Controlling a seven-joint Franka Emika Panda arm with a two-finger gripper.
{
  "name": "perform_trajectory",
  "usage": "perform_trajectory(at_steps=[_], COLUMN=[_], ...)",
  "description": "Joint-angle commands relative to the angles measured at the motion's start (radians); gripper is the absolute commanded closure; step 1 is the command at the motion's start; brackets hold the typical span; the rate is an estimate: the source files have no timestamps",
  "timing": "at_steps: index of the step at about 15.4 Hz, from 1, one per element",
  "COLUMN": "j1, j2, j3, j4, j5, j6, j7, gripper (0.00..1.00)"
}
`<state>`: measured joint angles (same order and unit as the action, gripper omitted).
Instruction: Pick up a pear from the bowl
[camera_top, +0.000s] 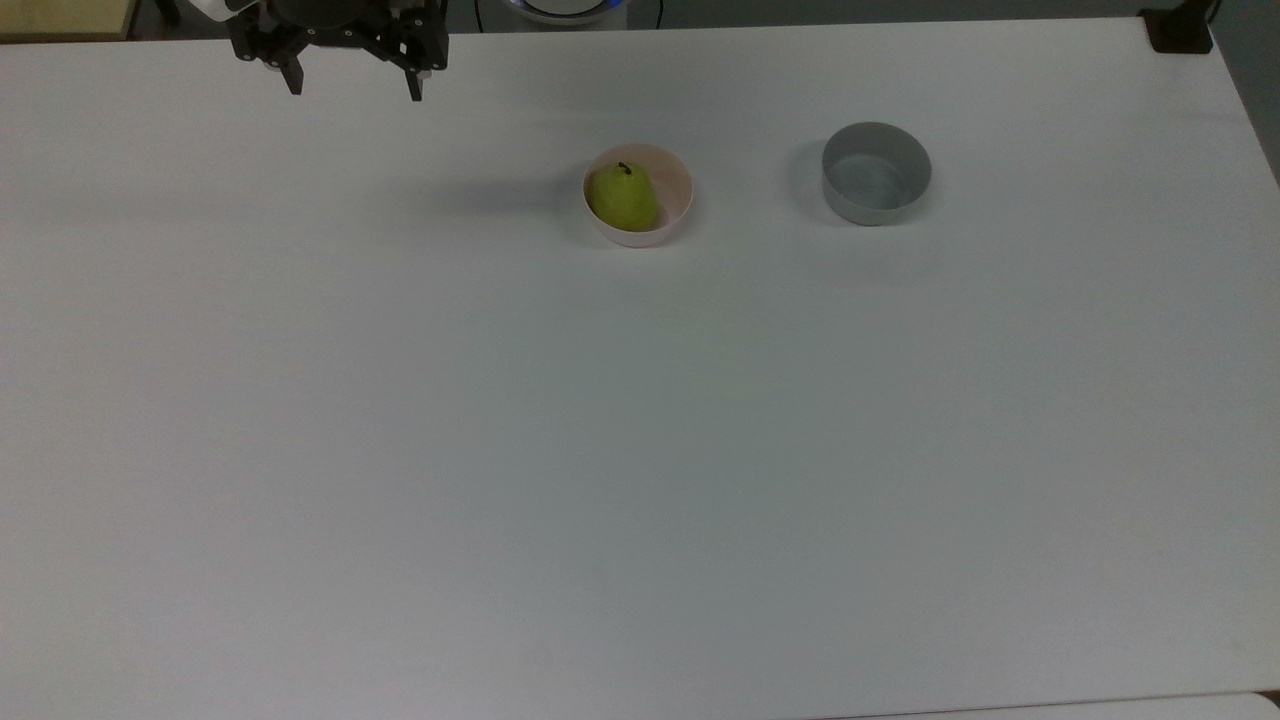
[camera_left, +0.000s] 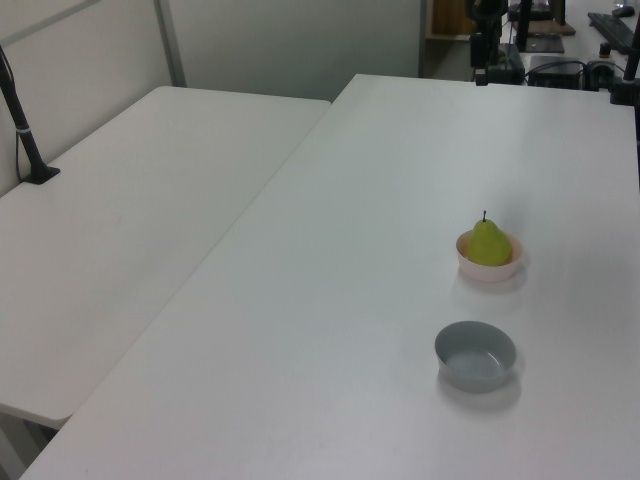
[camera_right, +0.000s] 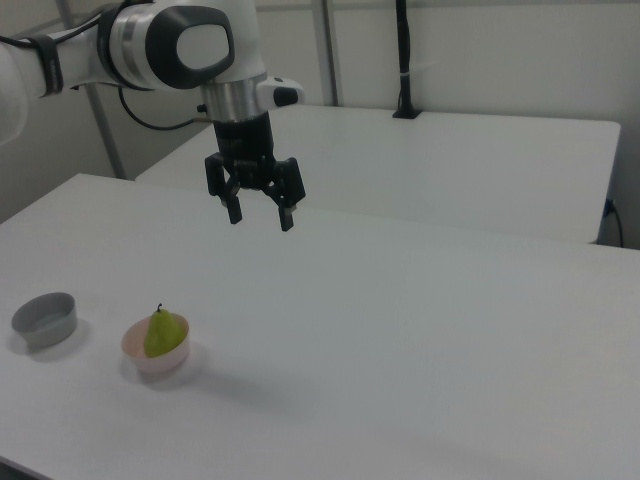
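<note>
A yellow-green pear (camera_top: 623, 196) with a short dark stem lies in the pale pink bowl (camera_top: 674, 201) on the white table. The left view has the pear (camera_left: 489, 243) standing up out of the bowl (camera_left: 489, 268), and the right view shows the pear (camera_right: 163, 332) in the bowl (camera_right: 140, 357) near the right view's lower left. My gripper (camera_top: 354, 88) hangs open and empty, high over the table and well off to the top view's left of the bowl. In the right view the gripper (camera_right: 260, 218) hovers above and behind the bowl.
A taller grey cylindrical bowl (camera_top: 876, 172) stands empty to the top view's right of the pink bowl; I see the same grey bowl (camera_left: 476, 355) and grey bowl (camera_right: 45, 319) in the side views. A second white table (camera_left: 130, 200) adjoins this one, with a black stand (camera_left: 25, 140) on it.
</note>
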<state>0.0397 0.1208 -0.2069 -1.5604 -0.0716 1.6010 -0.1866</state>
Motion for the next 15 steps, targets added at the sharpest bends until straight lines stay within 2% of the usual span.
perform_trajectory(at_steps=[1,7,11,15], j1=[0.075,0.083,0.132,0.135], j2=[-0.012,-0.012,-0.01,-0.007], j3=[-0.065,-0.068,-0.118,-0.117], j4=[-0.004,-0.004,-0.004,-0.004], j5=[0.015,0.015,0.015,0.013], j6=[0.017,0.014,0.014,0.016], j7=[-0.011,-0.01,-0.01,0.013], gripper=[0.0,0.0,0.0,0.0])
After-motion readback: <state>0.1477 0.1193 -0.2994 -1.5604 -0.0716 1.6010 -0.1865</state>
